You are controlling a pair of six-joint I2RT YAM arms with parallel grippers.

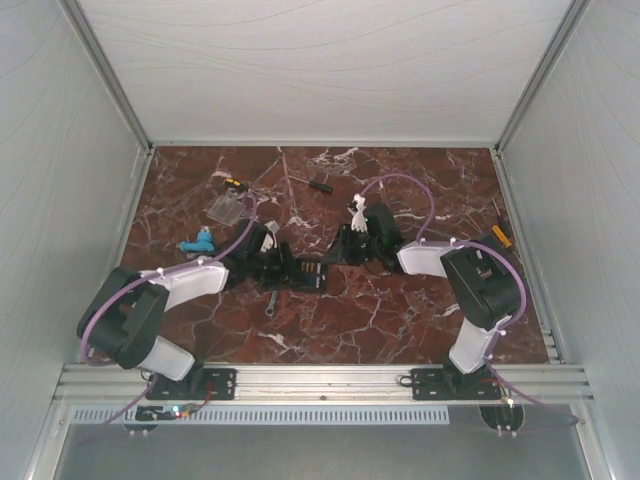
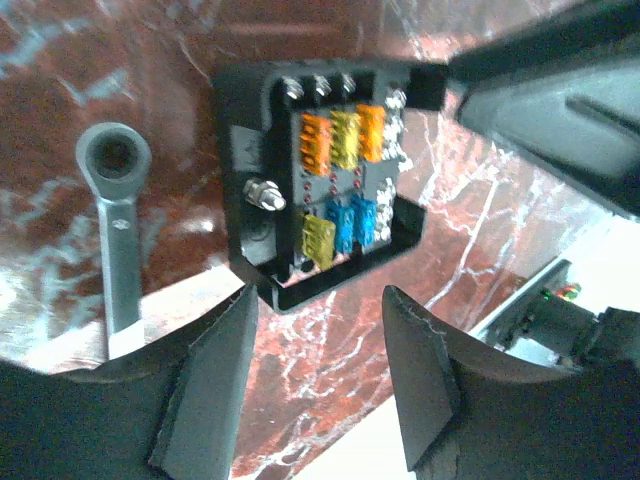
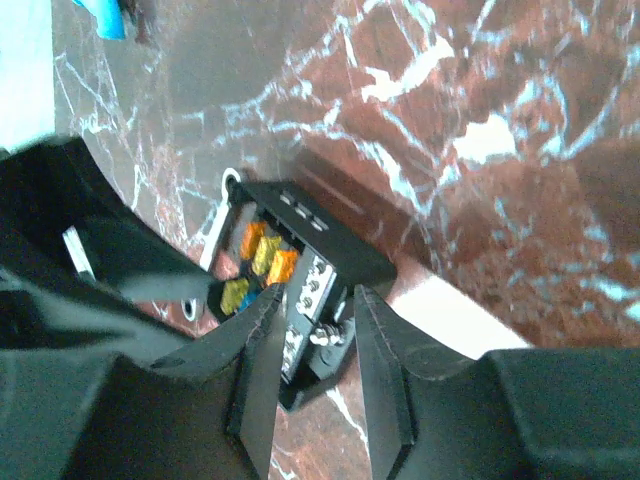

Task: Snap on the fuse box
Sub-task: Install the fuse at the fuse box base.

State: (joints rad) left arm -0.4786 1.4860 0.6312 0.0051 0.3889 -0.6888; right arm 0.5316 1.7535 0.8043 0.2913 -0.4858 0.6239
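Fuse box (image 2: pixel 262 215) (fuses (image 2: pixel 343 138) exposed), left fingers (image 2: pixel 215 390) parted beside it

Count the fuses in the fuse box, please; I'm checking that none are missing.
6 fuses in the fuse box. Upper row: orange, yellow, orange. Lower row: yellow, blue, blue. None seems hidden in the left wrist view.

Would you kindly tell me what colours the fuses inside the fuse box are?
Orange, yellow and blue fuses in the black fuse box; clearest in the left wrist view.
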